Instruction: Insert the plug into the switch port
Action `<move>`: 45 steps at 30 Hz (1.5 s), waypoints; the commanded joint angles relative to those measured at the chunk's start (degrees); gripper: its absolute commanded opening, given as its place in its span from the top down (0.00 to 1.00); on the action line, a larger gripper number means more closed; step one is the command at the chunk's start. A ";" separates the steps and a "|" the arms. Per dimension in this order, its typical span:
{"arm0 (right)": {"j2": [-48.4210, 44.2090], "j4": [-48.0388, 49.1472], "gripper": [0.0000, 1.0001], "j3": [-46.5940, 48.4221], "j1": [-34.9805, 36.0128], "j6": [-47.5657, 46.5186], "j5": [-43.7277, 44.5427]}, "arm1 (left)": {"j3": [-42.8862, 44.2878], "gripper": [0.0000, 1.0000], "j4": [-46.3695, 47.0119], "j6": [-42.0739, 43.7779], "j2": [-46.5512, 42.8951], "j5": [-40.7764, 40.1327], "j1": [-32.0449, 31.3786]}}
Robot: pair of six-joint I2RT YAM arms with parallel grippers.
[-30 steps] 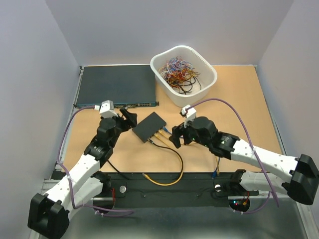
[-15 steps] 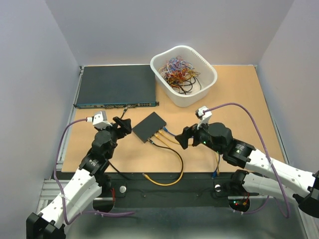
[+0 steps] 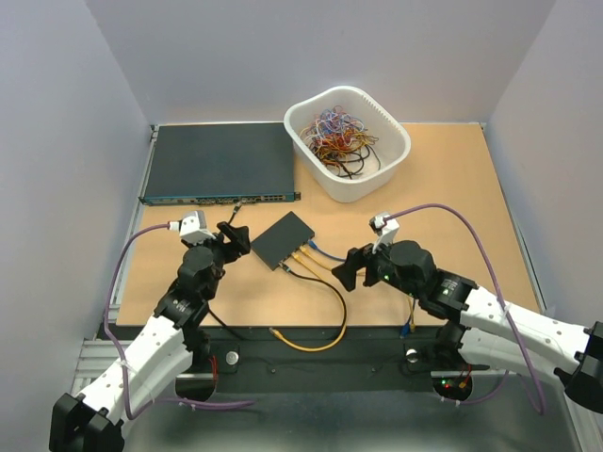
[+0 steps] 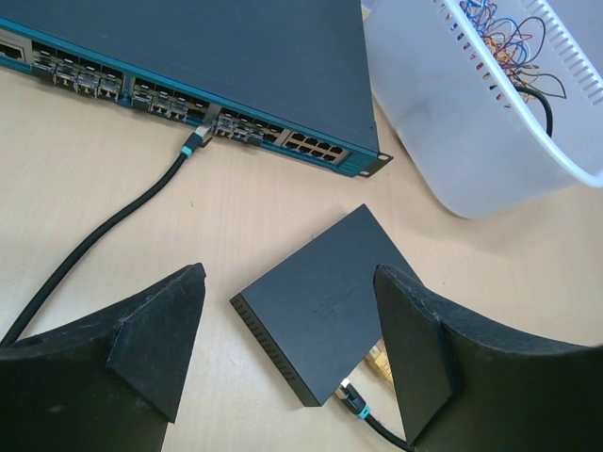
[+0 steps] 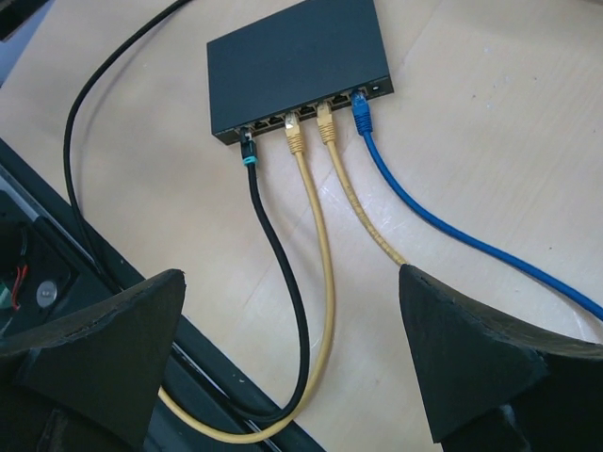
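Basket (image 3: 360, 186) holds tangled wires (image 3: 334, 137); 4 cables (image 5: 326, 125) plugged into black box (image 5: 297, 61).

the left arm (image 3: 151, 344) reaches forward from its base at the lower left. its wrist is angled so that the left gripper (image 3: 233, 237) points toward the middle, jaws spread wide. the right arm (image 3: 504, 320) lies low and stretches leftward from the lower right. the right gripper (image 3: 347, 268) faces inward, jaws fully apart. the two grippers are near each other, not touching.
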 commanded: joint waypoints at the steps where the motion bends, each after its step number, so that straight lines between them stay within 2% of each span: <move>1: -0.35 2.98 0.00 -0.97 0.27 2.75 -0.89 | -0.68 0.17 3.75 1.30 0.70 -0.44 -0.13; 6: -3.77 2.28 0.00 -3.96 0.27 5.30 1.48 | -1.12 0.17 3.93 0.86 0.27 -1.05 -0.22; 13: -15.27 -1.41 0.00 -8.88 0.27 7.41 6.22 | -1.12 0.18 4.02 0.69 0.62 -0.97 -0.22; 20: -23.54 -2.30 0.00 -10.81 0.27 7.94 6.50 | -1.03 0.20 4.02 0.69 0.97 -0.70 -0.31; 28: -26.19 -2.38 0.00 -11.34 0.18 7.85 5.36 | -0.95 0.18 3.58 0.51 0.97 -0.97 -0.31; 30: -26.19 -2.38 0.00 -11.43 0.27 7.85 4.65 | -0.77 0.15 3.58 0.69 1.32 -0.88 -0.31; 31: -25.93 -2.30 0.00 -11.52 0.27 7.85 4.39 | -0.68 0.01 3.32 0.34 1.41 -0.97 -0.31; 40: -22.85 -2.38 0.00 -10.73 0.27 7.85 4.30 | 1.16 0.01 1.47 -0.89 5.18 -2.55 -0.31; 45: -23.12 -2.38 0.00 -10.90 0.27 7.94 2.81 | 0.81 0.01 1.29 -1.33 4.48 -3.77 -0.40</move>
